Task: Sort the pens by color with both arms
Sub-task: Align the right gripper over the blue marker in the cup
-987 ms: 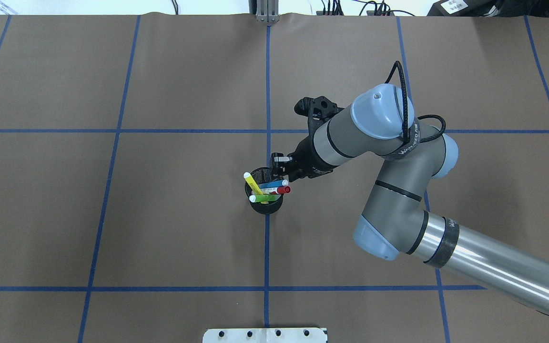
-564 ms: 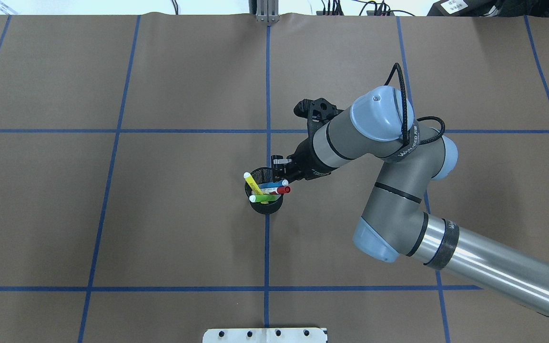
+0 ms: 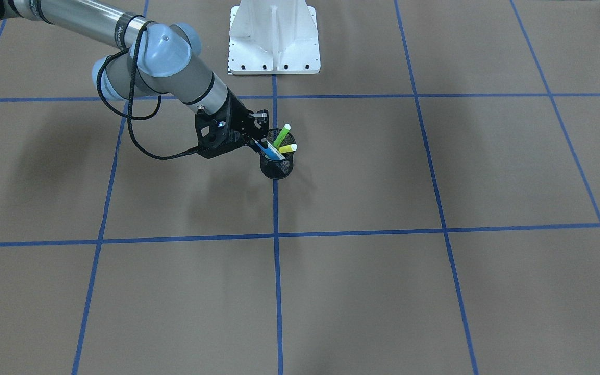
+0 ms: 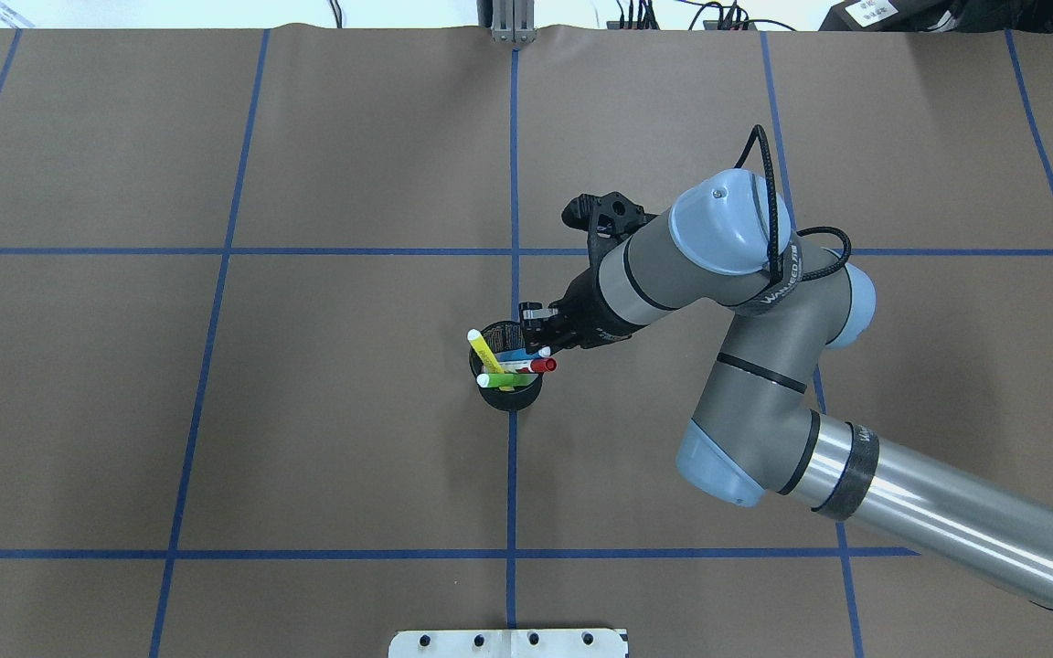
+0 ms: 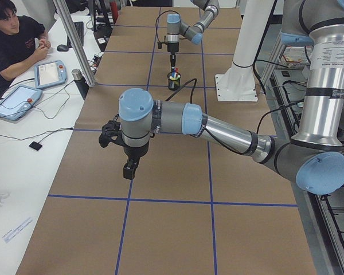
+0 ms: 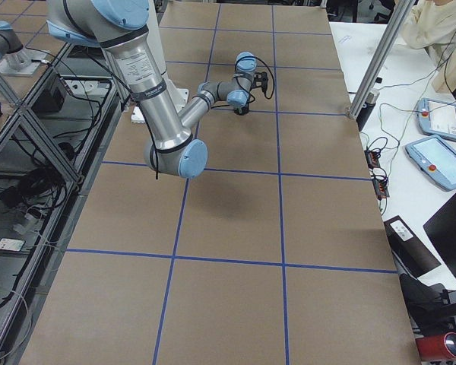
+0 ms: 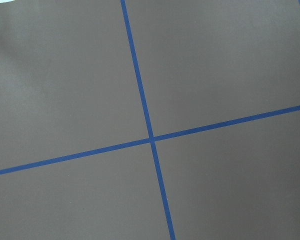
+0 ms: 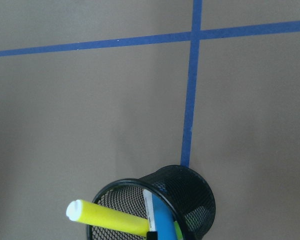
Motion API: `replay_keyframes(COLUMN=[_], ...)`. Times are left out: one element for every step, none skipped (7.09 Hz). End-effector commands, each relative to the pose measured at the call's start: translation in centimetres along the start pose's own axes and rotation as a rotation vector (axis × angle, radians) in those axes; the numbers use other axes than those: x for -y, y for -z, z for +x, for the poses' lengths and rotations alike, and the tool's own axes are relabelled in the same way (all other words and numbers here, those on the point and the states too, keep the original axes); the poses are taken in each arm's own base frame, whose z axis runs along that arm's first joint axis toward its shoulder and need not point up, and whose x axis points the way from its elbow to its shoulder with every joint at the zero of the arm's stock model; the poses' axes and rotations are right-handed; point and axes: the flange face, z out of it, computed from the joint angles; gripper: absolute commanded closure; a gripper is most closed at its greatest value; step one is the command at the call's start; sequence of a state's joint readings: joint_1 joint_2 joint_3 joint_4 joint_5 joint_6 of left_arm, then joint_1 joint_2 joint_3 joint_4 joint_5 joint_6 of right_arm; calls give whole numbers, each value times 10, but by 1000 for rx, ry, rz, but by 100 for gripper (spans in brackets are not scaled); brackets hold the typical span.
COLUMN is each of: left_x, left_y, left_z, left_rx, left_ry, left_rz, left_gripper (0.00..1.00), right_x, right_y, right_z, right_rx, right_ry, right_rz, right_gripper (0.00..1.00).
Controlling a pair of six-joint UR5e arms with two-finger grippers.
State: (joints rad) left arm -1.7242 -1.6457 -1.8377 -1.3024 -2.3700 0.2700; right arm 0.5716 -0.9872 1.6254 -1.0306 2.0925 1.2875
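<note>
- Four pens are seen standing slanted in one black mesh cup [image 4: 510, 398] at the middle of the brown tabletop [image 4: 307, 411], none yet sorted.
- The cup is set on one of the blue tape lines [image 4: 513, 475] that divide the tabletop into squares.
- The yellow pen [image 4: 483, 348] is leaned towards the robot's left, its white end well clear of the rim.
- The blue pen [image 4: 526, 354], the red-capped white pen [image 4: 536, 366] and the green pen [image 4: 508, 378] are fanned out beside one another, the first two tipped towards the robot's right.
- The right arm [image 4: 746, 302] is stretched across the tabletop, and the right end effector [image 4: 537, 334] is held at the cup's rim, just beside the upper end of the blue pen.
- Whether its fingers are spread or pinched on a pen cannot be told from any view.
- The left arm [image 5: 218, 126] is shown only from the side, well apart from the cup, with the left end effector [image 5: 129, 169] pointed down above bare tabletop; its fingers cannot be judged either.
- The white base [image 3: 274, 36] is seen at the robot's edge of the tabletop.
- A person [image 5: 11, 40] is seated at a side desk beyond the tabletop.
</note>
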Motion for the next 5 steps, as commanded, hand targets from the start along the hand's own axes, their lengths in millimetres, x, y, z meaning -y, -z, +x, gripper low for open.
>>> replay_keyframes(left_x=[0,0,0,0,-1], left_y=[0,0,1,1,0], left_z=[0,0,1,1,0], left_rx=[0,0,0,0,0], left_ry=[0,0,-1,-1,0], left_rz=[0,0,1,1,0], left_gripper=[1,1,1,1,1], right_x=[0,0,0,0,0], right_y=[0,0,1,1,1], right_z=[1,0,-1,-2,-4], right_rx=[-2,-2,1,2,3], right_ry=[-1,-1,0,0,1], right_rz=[0,-3,-5,-7,-8], right_gripper=[76,76,76,76,75])
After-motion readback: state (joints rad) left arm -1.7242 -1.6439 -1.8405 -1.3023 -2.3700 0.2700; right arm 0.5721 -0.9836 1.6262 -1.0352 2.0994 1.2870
